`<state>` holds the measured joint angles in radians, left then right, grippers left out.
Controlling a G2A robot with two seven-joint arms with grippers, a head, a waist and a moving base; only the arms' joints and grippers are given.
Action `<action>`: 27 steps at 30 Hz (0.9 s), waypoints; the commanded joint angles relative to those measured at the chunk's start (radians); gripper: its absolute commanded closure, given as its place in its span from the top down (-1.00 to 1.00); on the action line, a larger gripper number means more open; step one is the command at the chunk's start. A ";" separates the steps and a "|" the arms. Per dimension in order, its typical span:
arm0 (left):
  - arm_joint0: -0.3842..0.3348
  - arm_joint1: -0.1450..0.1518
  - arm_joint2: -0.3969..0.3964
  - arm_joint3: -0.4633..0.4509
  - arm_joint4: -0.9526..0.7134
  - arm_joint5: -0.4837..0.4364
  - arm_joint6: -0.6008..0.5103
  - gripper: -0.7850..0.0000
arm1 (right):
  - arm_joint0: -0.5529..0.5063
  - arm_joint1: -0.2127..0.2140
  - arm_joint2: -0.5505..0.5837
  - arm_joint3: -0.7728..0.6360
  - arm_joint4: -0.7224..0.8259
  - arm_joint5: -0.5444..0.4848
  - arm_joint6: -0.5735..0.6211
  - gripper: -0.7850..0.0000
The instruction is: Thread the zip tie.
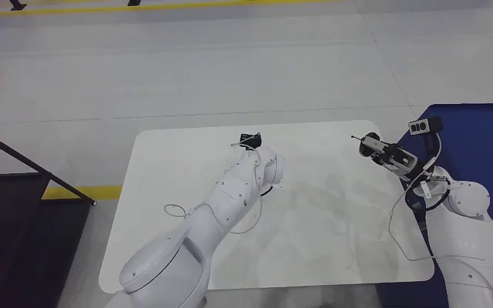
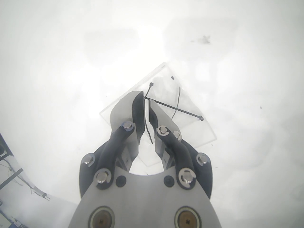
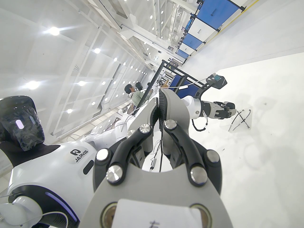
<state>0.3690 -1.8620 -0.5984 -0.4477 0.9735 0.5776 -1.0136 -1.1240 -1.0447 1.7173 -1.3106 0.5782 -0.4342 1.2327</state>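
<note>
Left wrist view: the left gripper [image 2: 145,97] is slightly open around a black zip tie [image 2: 151,84] over a clear plate [image 2: 201,134] (a second tie [image 2: 175,109] is laid across it). The right gripper [image 3: 159,97] is pressed shut on a thin black strip [image 1: 357,139], well apart.

Table [image 1: 323,231]: white, rounded corners, standing on the floor.
Clear plate [image 2: 197,134]: flat on the table, toward its far middle.
Smudge [image 2: 203,39]: small dark mark on the table, apart from the clear plate.
Floor [image 1: 231,61]: pale grey, all around the table.
Yellow lines [image 1: 192,6]: one far off, one left of the table.
Black frame [image 1: 46,173]: slanting bar at left.
Blue surface [image 1: 462,123]: right of the table.
Blue panels [image 3: 218,12]: in a row in the hall behind.
</note>
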 commanded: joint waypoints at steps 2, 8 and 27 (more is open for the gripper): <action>0.008 0.000 -0.003 0.004 0.010 -0.008 0.004 -0.66 | 0.000 0.000 0.000 0.000 0.000 0.000 0.000 -1.00; 0.014 -0.005 -0.006 0.020 0.031 -0.006 0.008 -0.48 | 0.000 0.000 0.000 0.000 0.000 0.000 0.000 -1.00; 0.007 -0.026 -0.045 0.072 0.000 -0.097 -0.011 -1.00 | 0.000 0.000 0.000 0.000 0.000 0.000 0.000 -1.00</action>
<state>0.3760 -1.8861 -0.6443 -0.3750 0.9707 0.4828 -1.0229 -1.1240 -1.0447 1.7173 -1.3106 0.5782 -0.4342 1.2327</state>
